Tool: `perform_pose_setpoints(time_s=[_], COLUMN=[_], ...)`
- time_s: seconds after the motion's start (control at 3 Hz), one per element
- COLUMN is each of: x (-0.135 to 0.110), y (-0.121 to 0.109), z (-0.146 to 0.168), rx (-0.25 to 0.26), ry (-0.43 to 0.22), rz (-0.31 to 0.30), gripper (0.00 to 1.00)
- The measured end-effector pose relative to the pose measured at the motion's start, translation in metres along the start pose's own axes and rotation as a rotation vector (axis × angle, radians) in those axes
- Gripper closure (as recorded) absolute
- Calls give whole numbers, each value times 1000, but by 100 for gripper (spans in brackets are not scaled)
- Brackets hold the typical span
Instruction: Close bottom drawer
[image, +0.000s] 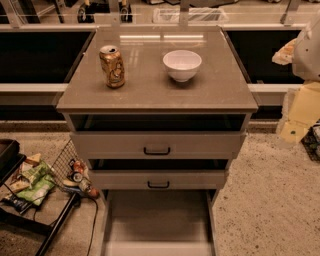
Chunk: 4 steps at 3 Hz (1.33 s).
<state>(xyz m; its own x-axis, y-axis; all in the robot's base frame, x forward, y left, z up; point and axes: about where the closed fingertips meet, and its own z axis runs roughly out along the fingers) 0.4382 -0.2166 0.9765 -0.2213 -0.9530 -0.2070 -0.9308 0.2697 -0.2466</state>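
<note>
The bottom drawer (157, 217) of the grey-beige cabinet is pulled far out toward me. Its long plain tray is bare, and its front panel (157, 248) lies at the bottom edge of the camera view. Its handle is out of sight. My gripper (289, 52) appears as a pale white and beige shape at the right edge. It is raised well above the cabinet top, well to the right of the drawer and far from it, and it touches nothing.
The top drawer (157, 145) and middle drawer (158, 180) stand slightly open, each with a black handle. A gold can (112, 66) and a white bowl (182, 64) stand on the cabinet top (150, 95). A wire basket (75, 170) and a black rack with snack bags (27, 185) are on the left.
</note>
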Motion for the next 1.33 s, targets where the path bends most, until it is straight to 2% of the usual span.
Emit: perform_pose_setpoints(time_s=[0.33,0.67,1.0,1.33], x=[0,4,14,31], y=[0,2,16,40], z=[0,14,44,87], rx=[0,6,41,76], ry=[0,22,50,64], rz=[0,28,52,70], gripper=[0,0,0,0])
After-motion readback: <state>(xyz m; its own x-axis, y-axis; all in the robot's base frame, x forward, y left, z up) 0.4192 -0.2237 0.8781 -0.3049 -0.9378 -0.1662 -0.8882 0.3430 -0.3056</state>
